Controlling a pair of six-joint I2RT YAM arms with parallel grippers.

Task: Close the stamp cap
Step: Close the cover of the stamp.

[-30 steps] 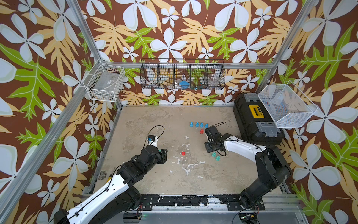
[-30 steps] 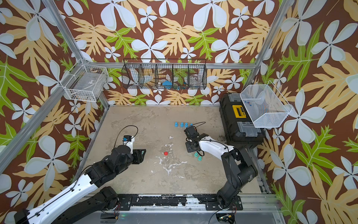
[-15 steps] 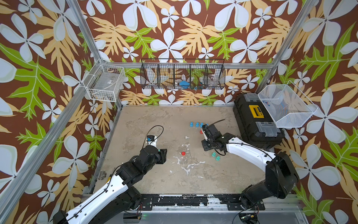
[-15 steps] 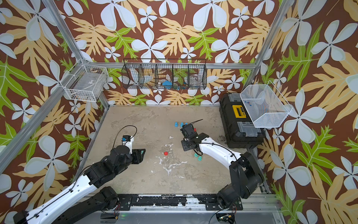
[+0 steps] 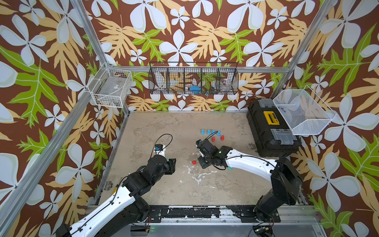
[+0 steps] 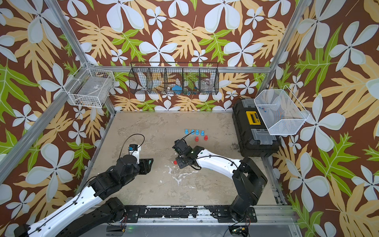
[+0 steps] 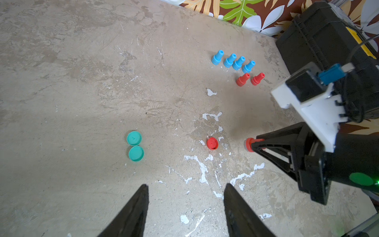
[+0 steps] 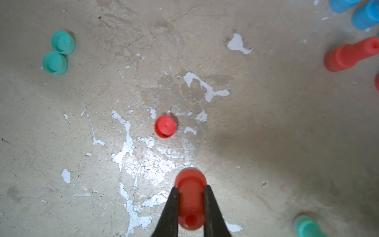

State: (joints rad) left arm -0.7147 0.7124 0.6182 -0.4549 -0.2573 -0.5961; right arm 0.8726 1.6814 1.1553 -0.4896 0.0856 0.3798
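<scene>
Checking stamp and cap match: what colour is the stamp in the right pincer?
Red. The stamp in the right pincer shows best in the right wrist view.

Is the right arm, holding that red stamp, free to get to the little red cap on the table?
Probably yes. The red cap lies on bare table just ahead of the right gripper, shut on the red stamp. Nothing stands between them; the open left gripper hangs apart.

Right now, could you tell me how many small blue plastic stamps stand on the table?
4 blue stamps in one row: one farthest from the black toolbox, two in the middle, one nearest it. None appears hidden.
</scene>
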